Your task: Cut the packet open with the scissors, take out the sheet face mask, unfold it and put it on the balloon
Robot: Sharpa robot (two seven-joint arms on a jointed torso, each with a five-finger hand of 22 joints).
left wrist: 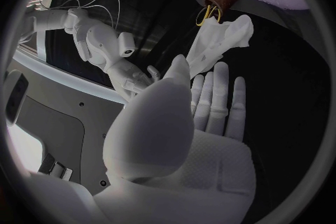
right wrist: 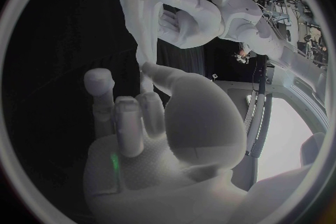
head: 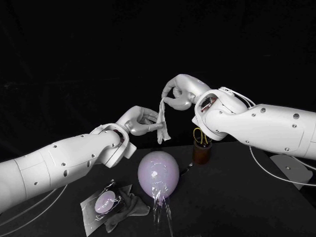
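I find the right hand (head: pixel 178 93) raised above the far side of the black table (head: pixel 243 207), its thumb and a finger closed on the upper end of the sheet face mask (head: pixel 163 132), the remaining fingers curled loosely beside it. The mask hangs from that pinch as a narrow white strip, folded lengthwise and not spread out. The left hand (head: pixel 141 122) sits lower and to the robot's left of the strip, and reaches for it partway down with thumb and fingers still open. In the left wrist view I note the other fingers (left wrist: pixel 223 95) lying straight and close together, with the crumpled mask just past their tips. The lower end of the strip hangs free below the left hand. The right wrist view confirms the strip hanging loosely from the right hand, past the left hand's still-open fingers. The mask is in the air, clear of the table and above the balloon (head: pixel 159 173) without touching it. The pale lilac balloon lies on the table directly beneath the hands. The scissors (head: pixel 200 137) stand handles-up in a brown holder (head: pixel 201 154) just beside the balloon, below the right wrist. The packet (head: pixel 103 201) lies flat on the near table to the robot's left, beside a dark crumpled cloth (head: pixel 133 205).
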